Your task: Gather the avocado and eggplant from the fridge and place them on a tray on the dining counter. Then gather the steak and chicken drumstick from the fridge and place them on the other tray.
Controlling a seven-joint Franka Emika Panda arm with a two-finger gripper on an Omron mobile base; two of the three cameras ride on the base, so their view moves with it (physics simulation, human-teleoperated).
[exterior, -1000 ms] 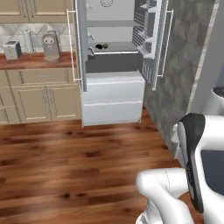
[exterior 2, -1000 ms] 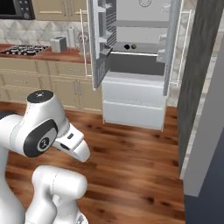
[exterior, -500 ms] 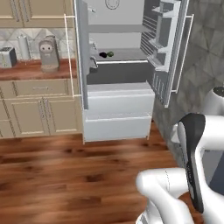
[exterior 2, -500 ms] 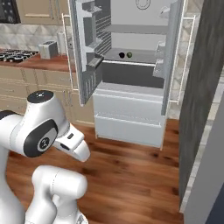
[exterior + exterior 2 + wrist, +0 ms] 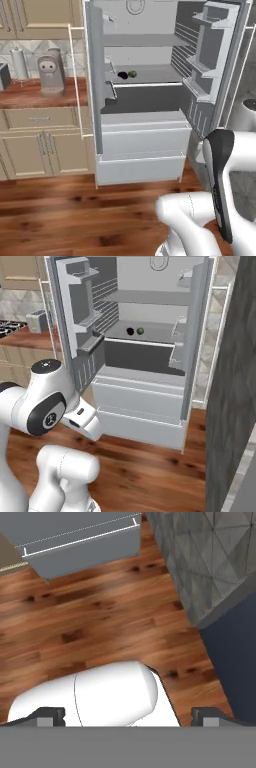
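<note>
We're facing the fridge point(image 5: 150, 100) with both doors swung wide, and our jaws are spread fully apart with nothing between them; in the hand view the gripper point(image 5: 128, 714) points down at the wooden floor point(image 5: 100, 627), well apart from anything we need to pick.

On the middle shelf point(image 5: 150, 80) sit two small things side by side: a dark one, which we take for the eggplant point(image 5: 122, 75), and a green one just beside it, likely the avocado point(image 5: 132, 74). From the right base view the same pair shows, eggplant point(image 5: 130, 331) left, avocado point(image 5: 140, 331) right. We can't make out the steak or the drumstick from here, nor either tray.

What could go wrong? First, the reach. The two pieces sit deep on that shelf, and the open left door point(image 5: 92, 80) and right door point(image 5: 212, 65) with their bins flank the opening, so a wide swing of the arm could clip a door or a bin. Second, the two pieces lie so close that closing on one may nudge the other and send it rolling toward the back or off the shelf edge. Third, both are small and rounded, so a pinch off centre could squirt them out. And if we stop the base too far out, the arm may stretch to its limit before reaching them.
</note>
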